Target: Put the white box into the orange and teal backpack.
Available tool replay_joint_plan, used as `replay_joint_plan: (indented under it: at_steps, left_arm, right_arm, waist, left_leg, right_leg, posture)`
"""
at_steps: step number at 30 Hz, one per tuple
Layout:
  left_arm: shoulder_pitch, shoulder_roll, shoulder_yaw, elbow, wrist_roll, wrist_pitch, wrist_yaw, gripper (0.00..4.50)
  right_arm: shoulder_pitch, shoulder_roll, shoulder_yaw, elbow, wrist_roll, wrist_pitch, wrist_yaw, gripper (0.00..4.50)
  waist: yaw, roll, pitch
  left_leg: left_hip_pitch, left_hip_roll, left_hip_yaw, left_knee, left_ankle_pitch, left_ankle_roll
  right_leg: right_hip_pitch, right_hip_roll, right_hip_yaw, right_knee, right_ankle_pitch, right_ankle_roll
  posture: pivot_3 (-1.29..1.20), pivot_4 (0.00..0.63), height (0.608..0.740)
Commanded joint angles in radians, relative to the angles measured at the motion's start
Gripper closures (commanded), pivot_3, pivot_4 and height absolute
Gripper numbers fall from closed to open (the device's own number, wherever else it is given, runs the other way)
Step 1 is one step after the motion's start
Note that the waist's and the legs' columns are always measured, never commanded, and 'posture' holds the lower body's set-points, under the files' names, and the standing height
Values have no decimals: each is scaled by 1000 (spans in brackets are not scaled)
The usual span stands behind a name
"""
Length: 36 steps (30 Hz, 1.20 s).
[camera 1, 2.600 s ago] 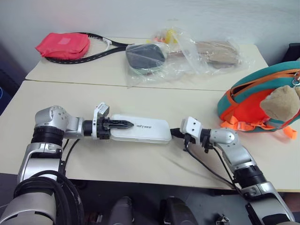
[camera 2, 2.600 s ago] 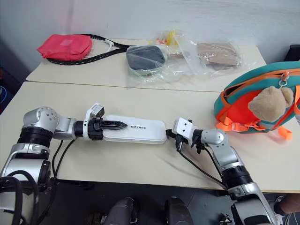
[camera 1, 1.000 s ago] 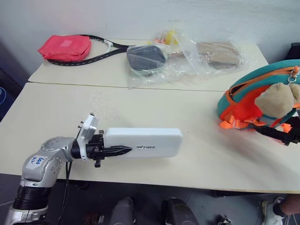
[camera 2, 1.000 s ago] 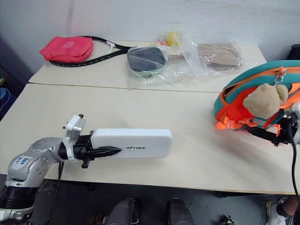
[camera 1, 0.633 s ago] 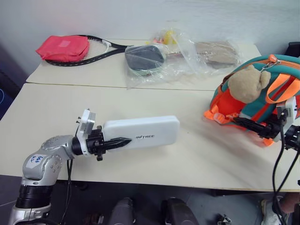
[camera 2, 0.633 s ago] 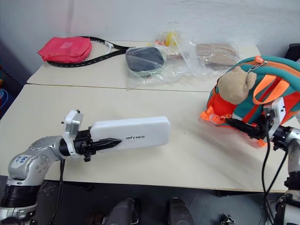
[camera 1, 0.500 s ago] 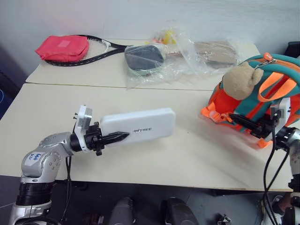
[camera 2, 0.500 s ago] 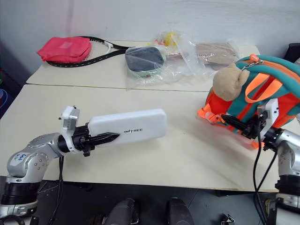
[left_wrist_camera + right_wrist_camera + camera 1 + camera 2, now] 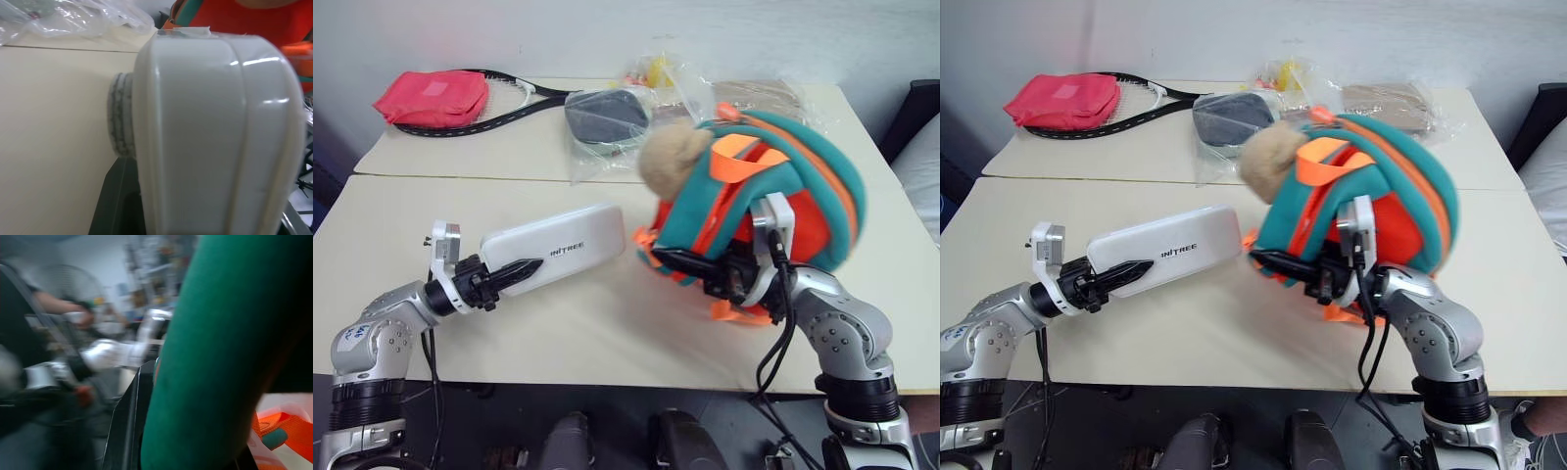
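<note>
Since a second ago the orange and teal backpack (image 9: 764,196) has travelled from the counter's right edge to its middle, lifted and tipped, and the white box (image 9: 553,258) has swung so that its far end now angles up toward the bag.

The backpack is a small rounded bag, orange in the body with broad teal bands arching over it, orange straps hanging below and a tan plush bear (image 9: 672,164) at its upper left. It is blurred. It hangs just above the counter (image 9: 607,333), its lower straps close to the surface. The white box is a flat, long case with rounded corners and dark lettering on its top face; its far end lies just beside the backpack's lower left side.

The right pincer (image 9: 690,264) points left across the near face of the bag, its black fingers drawn close on a teal-edged part of the backpack. The left pincer (image 9: 514,271) is partly open, its fingers clamped on the near end of the white box, holding it clear of the counter.
</note>
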<state>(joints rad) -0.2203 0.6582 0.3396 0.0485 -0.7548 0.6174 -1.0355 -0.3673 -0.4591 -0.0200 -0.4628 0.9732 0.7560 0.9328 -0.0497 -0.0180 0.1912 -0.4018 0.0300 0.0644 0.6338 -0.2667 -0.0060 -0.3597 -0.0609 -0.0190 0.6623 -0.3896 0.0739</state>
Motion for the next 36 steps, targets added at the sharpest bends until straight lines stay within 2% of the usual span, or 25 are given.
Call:
replay_joint_plan:
  at_steps: [1,3,5,9,14,17,23,26,29,33,36]
  left_arm:
    - [41,13,68,-61,-22,-30,6,3245]
    - [66,13,92,-91,-35,-31,10,3245]
    - [93,23,116,-131,-36,-36,18,3245]
    - [142,79,222,-256,-114,5,14,3245]
    - [182,126,294,-406,-226,66,35,3245]
    - [144,130,290,-436,-247,58,66,3245]
    - [13,83,200,-413,-170,-43,122,3245]
    - [4,103,163,-434,-200,-25,71,3245]
    - [12,165,118,-457,-199,-8,-16,3245]
    - [-34,194,146,-430,-276,27,-19,3245]
    - [-50,211,221,-386,-358,80,16,3245]
  right_arm:
    - [67,-116,-8,-100,115,94,83,4376]
    - [102,-205,-22,-104,129,121,141,4376]
    - [107,-249,-39,-72,117,111,157,4376]
    - [78,-267,-65,26,35,51,149,4376]
    - [81,-287,-76,91,-11,28,172,4376]
    - [84,-312,-65,111,-26,35,206,4376]
    - [105,-353,-35,125,-87,15,265,4376]
    - [119,-344,-44,122,-89,14,257,4376]
    - [132,-339,-48,119,-96,6,256,4376]
    - [141,-328,-55,118,-101,-4,248,4376]
    - [147,-324,-57,117,-103,-12,244,4376]
  waist:
    - [3,-1,0]
    - [10,-2,0]
    - [17,-3,0]
    - [13,-7,0]
    - [20,-6,0]
    - [25,-6,0]
    - [23,-6,0]
    - [20,-6,0]
    - [20,-7,0]
    - [22,-7,0]
    - [22,-7,0]
  left_leg:
    - [-1,-1,0,0,-1,1]
    - [-2,-1,-1,2,-2,4]
    - [-2,-2,-1,2,-5,8]
    - [-2,-1,-1,4,-5,9]
    - [-1,-1,-2,2,-4,7]
    - [-2,-2,-3,2,-5,7]
    - [-2,-2,-2,3,-4,8]
    - [-2,-2,-2,3,-4,7]
    - [-2,-1,-1,3,-2,4]
    - [-2,-1,-2,3,-3,6]
    - [-2,-1,-2,3,-3,6]
  right_leg:
    - [0,-1,0,-1,0,0]
    - [1,-1,0,-2,0,0]
    - [1,-2,0,-4,1,1]
    - [1,-2,-1,-5,1,1]
    - [1,-2,-1,-4,1,1]
    - [2,-2,-2,-5,1,1]
    - [2,-2,-2,-5,1,1]
    - [2,-1,-2,-5,1,1]
    - [2,0,-1,-5,1,1]
    - [2,0,-1,-5,1,1]
    - [2,-1,-1,-5,1,1]
  posture:
    - [0,150,740]
    - [0,150,740]
    - [0,150,740]
    - [0,150,740]
    - [0,150,740]
    - [0,150,740]
    - [0,150,740]
    - [0,150,740]
    - [0,150,740]
    - [0,150,740]
    - [0,150,740]
